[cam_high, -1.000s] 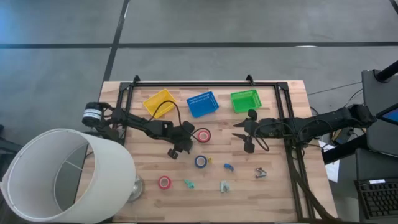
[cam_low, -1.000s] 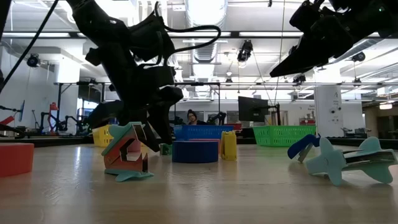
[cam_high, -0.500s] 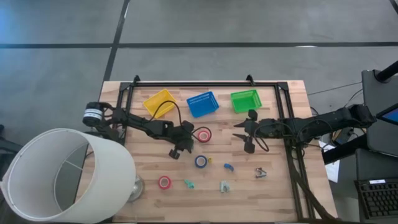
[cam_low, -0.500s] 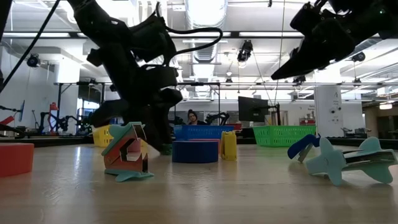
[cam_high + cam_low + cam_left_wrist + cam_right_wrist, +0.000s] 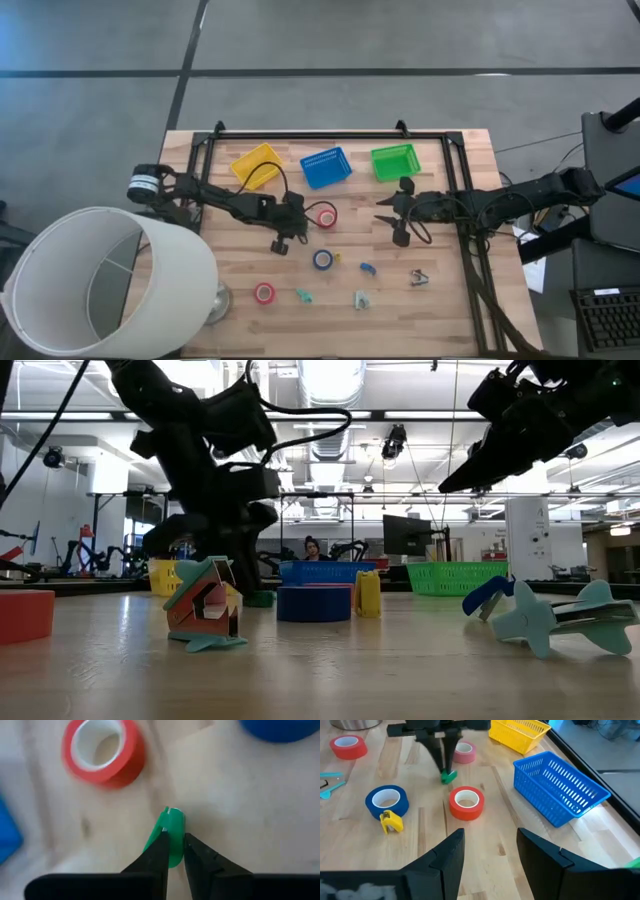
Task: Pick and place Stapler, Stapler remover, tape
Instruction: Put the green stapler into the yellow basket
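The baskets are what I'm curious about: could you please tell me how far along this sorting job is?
Done: nothing visible; the yellow basket, blue basket and green basket look empty. In hand: the left gripper pinches a small green piece, not yet lifted. Left: the red tape, blue tape and scattered small tools; the right gripper waits open.

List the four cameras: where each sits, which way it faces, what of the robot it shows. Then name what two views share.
High: above the table, looking straight down; both arms show, left claw and right claw.
Low: at table-top height, looking level across into the room; both arms reach in from above.
Left wrist: on the left arm, looking down at the table; its claw is shut on a small green item.
Right wrist: on the right arm, looking past its open claw at the left arm.
Shared: both wrist views show the red tape.
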You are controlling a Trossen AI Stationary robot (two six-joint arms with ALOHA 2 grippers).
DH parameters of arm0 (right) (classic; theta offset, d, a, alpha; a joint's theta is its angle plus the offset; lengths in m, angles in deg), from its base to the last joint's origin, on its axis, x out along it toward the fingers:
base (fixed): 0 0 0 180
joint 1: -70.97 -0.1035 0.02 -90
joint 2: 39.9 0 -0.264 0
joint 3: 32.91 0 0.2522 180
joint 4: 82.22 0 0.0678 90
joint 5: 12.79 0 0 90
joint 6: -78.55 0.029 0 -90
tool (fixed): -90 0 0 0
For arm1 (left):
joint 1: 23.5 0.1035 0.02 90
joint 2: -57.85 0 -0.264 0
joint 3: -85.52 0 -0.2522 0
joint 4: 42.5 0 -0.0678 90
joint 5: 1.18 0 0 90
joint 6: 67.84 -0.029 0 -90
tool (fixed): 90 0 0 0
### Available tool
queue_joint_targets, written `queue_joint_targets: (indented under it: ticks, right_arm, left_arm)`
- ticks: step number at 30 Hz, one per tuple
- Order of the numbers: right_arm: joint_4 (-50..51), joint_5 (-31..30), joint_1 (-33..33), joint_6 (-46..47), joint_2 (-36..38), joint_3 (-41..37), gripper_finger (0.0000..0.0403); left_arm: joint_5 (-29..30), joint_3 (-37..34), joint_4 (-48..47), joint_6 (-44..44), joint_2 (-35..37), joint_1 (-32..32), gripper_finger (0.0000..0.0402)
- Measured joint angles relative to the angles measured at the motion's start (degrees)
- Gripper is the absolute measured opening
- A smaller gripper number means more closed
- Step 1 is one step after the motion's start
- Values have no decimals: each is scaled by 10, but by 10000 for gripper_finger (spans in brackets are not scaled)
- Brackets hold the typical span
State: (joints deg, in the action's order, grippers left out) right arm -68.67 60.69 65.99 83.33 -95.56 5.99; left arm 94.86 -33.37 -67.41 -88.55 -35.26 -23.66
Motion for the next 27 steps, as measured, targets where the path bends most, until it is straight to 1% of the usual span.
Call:
queue_joint_targets:
  ticks: [2,8,10,11,16,19,21,23,27]
  right_arm:
    - [0,0,0,0,0,-1,178]
    - [0,0,0,9,0,-1,178]
    - [0,0,0,12,0,-1,178]
    - [0,0,0,12,0,-1,178]
    - [0,0,0,13,0,-1,178]
    - [0,0,0,12,0,-1,178]
    - [0,0,0,12,0,-1,178]
    - [-1,0,0,12,0,-1,178]
    - [0,0,0,11,0,-1,178]
  left_arm:
    - [43,0,-8,5,14,1,48]
    - [244,1,-72,54,55,9,42]
    - [289,1,-99,77,73,21,45]
    - [300,1,-117,92,81,30,47]
    - [306,1,-194,158,126,98,49]
    - [307,1,-216,173,154,139,49]
    - [297,1,-223,179,173,167,50]
    - [263,1,-226,184,186,199,50]
    - [171,0,-228,194,187,268,50]
